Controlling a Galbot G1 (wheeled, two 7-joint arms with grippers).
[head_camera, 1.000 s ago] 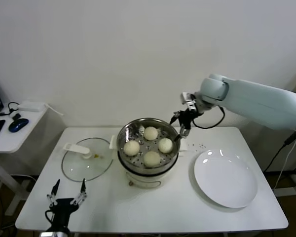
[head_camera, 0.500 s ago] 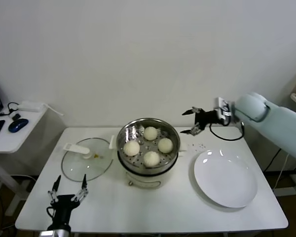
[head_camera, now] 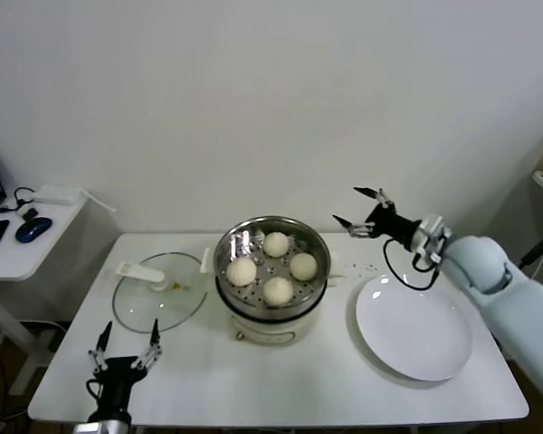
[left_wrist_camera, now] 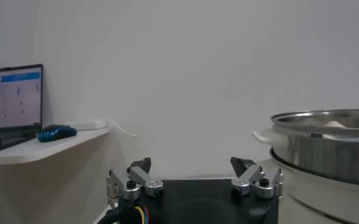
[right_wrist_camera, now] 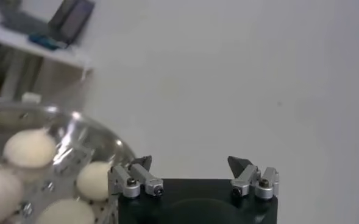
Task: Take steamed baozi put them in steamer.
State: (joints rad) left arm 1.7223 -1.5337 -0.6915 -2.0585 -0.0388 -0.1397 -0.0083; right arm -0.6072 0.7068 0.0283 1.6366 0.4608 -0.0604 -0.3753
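Baozi — all four — sit inside the steamer (head_camera: 271, 264) at table centre: one bun (head_camera: 276, 243) at 12 o'clock of the basket, one (head_camera: 303, 266) at 3 o'clock, one (head_camera: 278, 290) at 6 o'clock and one (head_camera: 242, 270) at 9 o'clock, each near its neighbours on the perforated floor. By the look of it the loading is done, since the white plate (head_camera: 414, 326) at the steamer's 3 o'clock holds nothing.

Right gripper (head_camera: 363, 210) hangs in the air beyond the plate's far edge, at about 2 o'clock from the steamer, claws spread wide and holding nothing. Left gripper (head_camera: 125, 353) is parked low near the table's front edge at 7 o'clock, also spread and empty.

Little can go wrong now. One risk, as I judge it: the right arm, swinging low, could clip the steamer rim or the plate and jolt the buns. The glass lid (head_camera: 159, 291) lies flat at 9 o'clock, well apart from the right arm — safe unless the left arm rises carelessly.
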